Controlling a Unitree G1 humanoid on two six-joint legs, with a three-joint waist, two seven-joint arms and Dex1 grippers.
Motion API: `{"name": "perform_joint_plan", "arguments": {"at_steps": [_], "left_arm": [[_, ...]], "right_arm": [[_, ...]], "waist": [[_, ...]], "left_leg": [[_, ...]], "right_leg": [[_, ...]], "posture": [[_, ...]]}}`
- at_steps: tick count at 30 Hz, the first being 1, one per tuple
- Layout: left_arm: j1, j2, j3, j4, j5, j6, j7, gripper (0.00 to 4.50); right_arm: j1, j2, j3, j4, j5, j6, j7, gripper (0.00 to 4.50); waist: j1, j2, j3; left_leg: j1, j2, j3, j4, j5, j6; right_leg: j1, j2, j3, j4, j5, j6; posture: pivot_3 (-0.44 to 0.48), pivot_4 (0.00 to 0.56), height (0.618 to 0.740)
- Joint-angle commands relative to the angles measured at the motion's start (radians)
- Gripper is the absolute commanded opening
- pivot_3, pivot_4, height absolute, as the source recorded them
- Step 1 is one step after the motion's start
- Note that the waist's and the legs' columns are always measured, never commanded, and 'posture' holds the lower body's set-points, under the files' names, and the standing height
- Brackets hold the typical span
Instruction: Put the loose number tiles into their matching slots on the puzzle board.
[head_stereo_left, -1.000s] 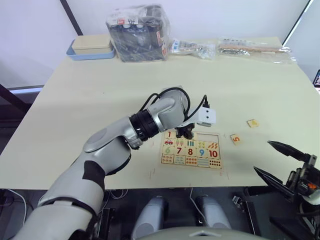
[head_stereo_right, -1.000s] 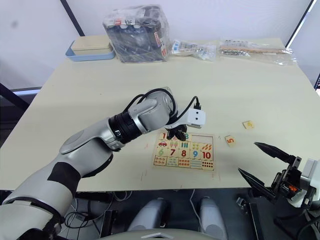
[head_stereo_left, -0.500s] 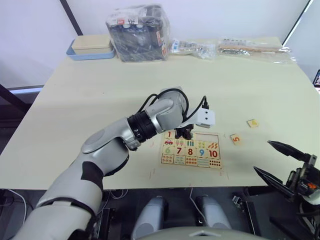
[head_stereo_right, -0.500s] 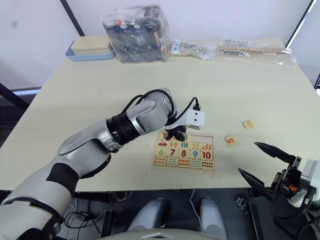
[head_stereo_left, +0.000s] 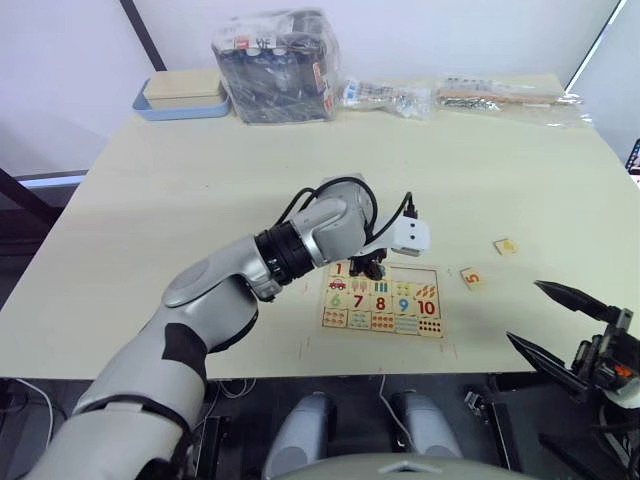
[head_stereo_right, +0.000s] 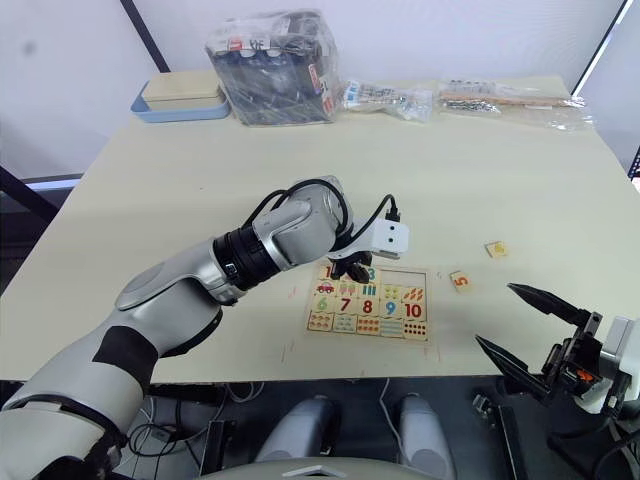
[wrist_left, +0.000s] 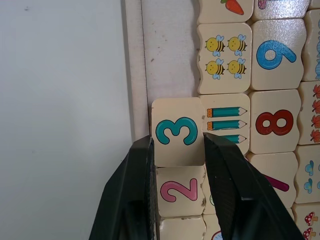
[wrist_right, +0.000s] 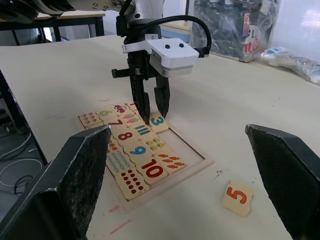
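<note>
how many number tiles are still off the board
2: the 5 tile on the table just beyond the board's empty end, and another tile, numeral unreadable, farther out. The 3 tile sits in the row between the left gripper's fingers.

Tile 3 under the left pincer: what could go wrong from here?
Tile 3 sits between the left pincer fingers, its edge overlapping the pencil tile; it may not seat flat, and lifting away could drag it out. Tile 5 and another tile lie off the puzzle board.
</note>
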Motion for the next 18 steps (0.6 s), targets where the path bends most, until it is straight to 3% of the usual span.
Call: {"name": "perform_joint_plan", "arguments": {"at_steps": [1,3,5,6,8,18], "left_arm": [[-0.003,-0.002,0.015,-0.023,0.006,0.001,-0.007,2.63],[-0.003,-0.002,0.018,-0.022,0.006,-0.002,-0.007,2.63],[-0.002,-0.003,0.02,-0.019,0.01,-0.008,0.001,3.1],[-0.002,-0.002,0.026,-0.021,0.008,-0.008,0.003,3.37],[-0.014,-0.001,0.058,-0.023,-0.01,-0.001,0.0,4.33],[-0.051,0.043,0.267,0.048,-0.109,-0.073,-0.005,4.33]], "right_arm": [[-0.001,0.0,-0.002,-0.013,0.004,-0.017,-0.002,4.5],[-0.003,0.0,0.0,-0.012,0.003,-0.018,-0.002,4.5],[-0.004,0.0,0.001,-0.012,0.003,-0.018,-0.003,4.5],[-0.005,0.0,0.002,-0.012,0.002,-0.019,-0.004,4.5],[-0.004,-0.002,0.002,-0.011,0.003,-0.02,-0.004,4.5],[-0.012,0.0,0.007,-0.005,-0.004,-0.027,-0.008,4.5]], "waist": [[0.0,0.0,0.0],[0.0,0.0,0.0],[0.0,0.0,0.0],[0.0,0.0,0.0],[0.0,0.0,0.0],[-0.002,0.0,0.0]], "left_leg": [[0.0,0.0,0.0,0.0,0.0,0.0],[0.0,0.0,0.0,0.0,0.0,0.0],[0.0,0.0,0.0,0.0,0.0,0.0],[0.0,0.0,0.0,0.0,0.0,0.0],[0.0,0.0,0.0,0.0,0.0,0.0],[0.0,0.0,0.0,0.0,0.0,0.0]], "right_leg": [[0.0,0.0,0.0,0.0,0.0,0.0],[0.0,0.0,0.0,0.0,0.0,0.0],[0.0,0.0,0.0,0.0,0.0,0.0],[0.0,0.0,0.0,0.0,0.0,0.0],[0.0,0.0,0.0,0.0,0.0,0.0],[0.0,0.0,0.0,0.0,0.0,0.0]], "posture": [[0.0,0.15,0.74],[0.0,0.15,0.74],[0.0,0.15,0.74],[0.0,0.15,0.74],[0.0,0.15,0.74],[0.0,0.15,0.74]]}}
